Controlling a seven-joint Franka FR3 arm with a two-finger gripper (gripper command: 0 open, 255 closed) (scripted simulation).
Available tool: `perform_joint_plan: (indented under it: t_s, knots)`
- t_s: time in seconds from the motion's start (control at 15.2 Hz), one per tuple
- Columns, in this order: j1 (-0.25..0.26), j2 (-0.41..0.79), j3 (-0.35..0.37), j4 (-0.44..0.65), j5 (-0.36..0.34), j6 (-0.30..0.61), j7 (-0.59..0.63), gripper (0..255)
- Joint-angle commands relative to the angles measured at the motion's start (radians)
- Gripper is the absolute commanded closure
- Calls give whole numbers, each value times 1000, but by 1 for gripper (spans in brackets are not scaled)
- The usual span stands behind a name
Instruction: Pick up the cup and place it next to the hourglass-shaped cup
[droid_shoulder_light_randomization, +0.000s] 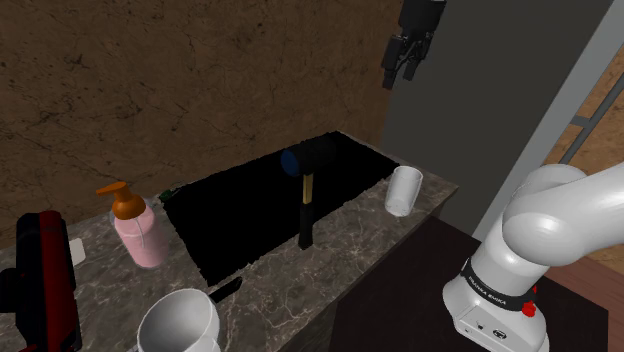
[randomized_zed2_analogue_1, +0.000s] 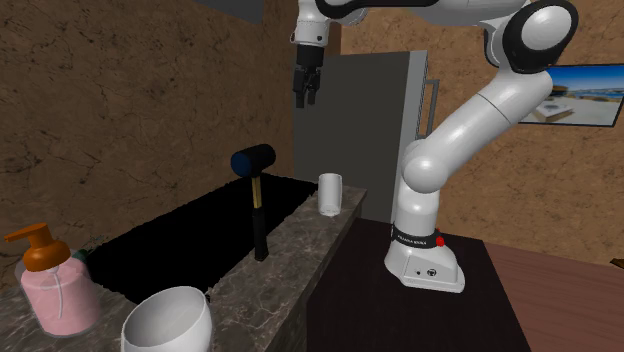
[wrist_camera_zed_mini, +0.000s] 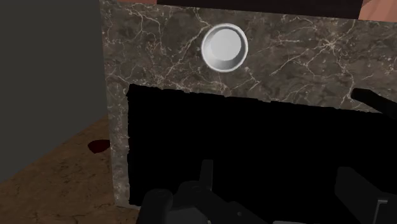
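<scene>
**Target position.** The cup (droid_shoulder_light_randomization: 404, 190) (randomized_zed2_analogue_1: 330, 193) (wrist_camera_zed_mini: 224, 48) is a small, plain white tumbler. It stands upright on the narrow strip of marbled table (droid_shoulder_light_randomization: 290, 285) at the corner nearest the stand, with the black area (droid_shoulder_light_randomization: 260, 215) sunk in the table beside it. In the wrist view its open mouth appears as a full circle, so its long axis is vertical and roughly parallel to the gripper's approach line.

**Key relation.** The gripper (droid_shoulder_light_randomization: 402, 68) (randomized_zed2_analogue_1: 306, 98) hangs high above the table, well apart from the cup. The cup lies below it and somewhat ahead of the fingers, across the edge of the black area. The coming move probably calls for a short forward shift, then a straight descent over the rim.

**Arm pose.** The arm (randomized_zed2_analogue_1: 470, 110) rises from the stand, folds at the elbow and reaches across. The hand points down.

**Gripper state.** The fingers stand apart and are released, with nothing between them.

**Destination.** The hourglass-shaped cup (droid_shoulder_light_randomization: 180, 322) (randomized_zed2_analogue_1: 168, 322) is judged to be the larger white vessel at the far end of the table. It is well apart from the cup.

**Obstacles.** A mallet (droid_shoulder_light_randomization: 305, 185) stands between the two cups. A pink soap dispenser (droid_shoulder_light_randomization: 138, 232) stands near the destination.
</scene>
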Motion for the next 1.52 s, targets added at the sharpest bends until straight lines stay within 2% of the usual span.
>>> perform_joint_plan:
  t_s: [0.0, 1.12, 1.45]
  knots:
    - [0, 0, 0, 0, 0, 0, 0, 0]
    - [-37, -46, -61, -529, 22, 284, 23, 0]
    - [-39, -25, -66, -599, 21, 365, 24, 0]
